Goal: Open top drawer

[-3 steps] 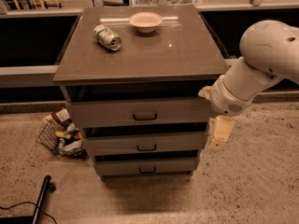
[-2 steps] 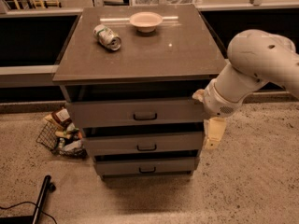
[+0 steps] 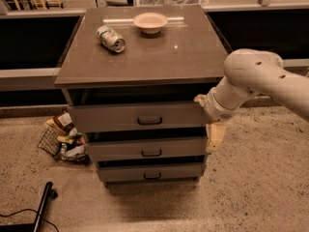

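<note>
Drawers sit in a stack of three under the desk point(image 3: 159, 57). The top drawer point(image 3: 111, 119), the widest, looks shut, with its dark handle point(image 3: 149, 121) at centre. The claw point(image 3: 215, 138) hangs beside the stack's right edge, well off that handle, probably staged for a sideways reach. Its fingers are wide apart. A can point(image 3: 110, 38) and a bowl point(image 3: 150, 22) rest on top, so a smooth pull seems wise.

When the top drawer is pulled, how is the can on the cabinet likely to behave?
The can lies on its side on the smooth cabinet top, so a jolt would probably roll it. It is small, so likely light and nudged. The gripper hangs beside the drawers' right edge, below it.
</note>
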Motion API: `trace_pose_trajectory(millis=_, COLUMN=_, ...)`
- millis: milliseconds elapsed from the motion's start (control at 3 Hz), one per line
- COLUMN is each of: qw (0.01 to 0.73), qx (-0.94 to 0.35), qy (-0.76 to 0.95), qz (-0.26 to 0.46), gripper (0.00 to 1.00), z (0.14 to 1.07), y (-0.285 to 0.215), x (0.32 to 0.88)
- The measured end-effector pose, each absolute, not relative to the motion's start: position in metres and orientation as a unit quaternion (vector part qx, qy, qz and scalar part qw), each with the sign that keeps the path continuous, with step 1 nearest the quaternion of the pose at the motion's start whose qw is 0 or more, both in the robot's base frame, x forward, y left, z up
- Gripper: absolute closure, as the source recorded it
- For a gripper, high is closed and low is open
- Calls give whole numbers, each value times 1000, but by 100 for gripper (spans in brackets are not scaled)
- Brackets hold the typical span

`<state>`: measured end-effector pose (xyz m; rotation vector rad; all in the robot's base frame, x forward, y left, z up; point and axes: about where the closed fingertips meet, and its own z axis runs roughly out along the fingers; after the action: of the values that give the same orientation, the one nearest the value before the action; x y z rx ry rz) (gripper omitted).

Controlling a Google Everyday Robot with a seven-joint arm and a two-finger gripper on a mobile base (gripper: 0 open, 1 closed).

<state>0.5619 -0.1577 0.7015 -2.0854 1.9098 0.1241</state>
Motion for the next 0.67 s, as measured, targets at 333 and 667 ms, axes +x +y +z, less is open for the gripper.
trace_pose_trajectory(millis=333, qw=168, qx=-728, qy=664, qz=25, gripper=0, z=687, y=-161, x=590)
trace_pose_trajectory(millis=667, qw=183, qx=-723, qy=666, qz=15, gripper=0, z=678, y=-164, x=613)
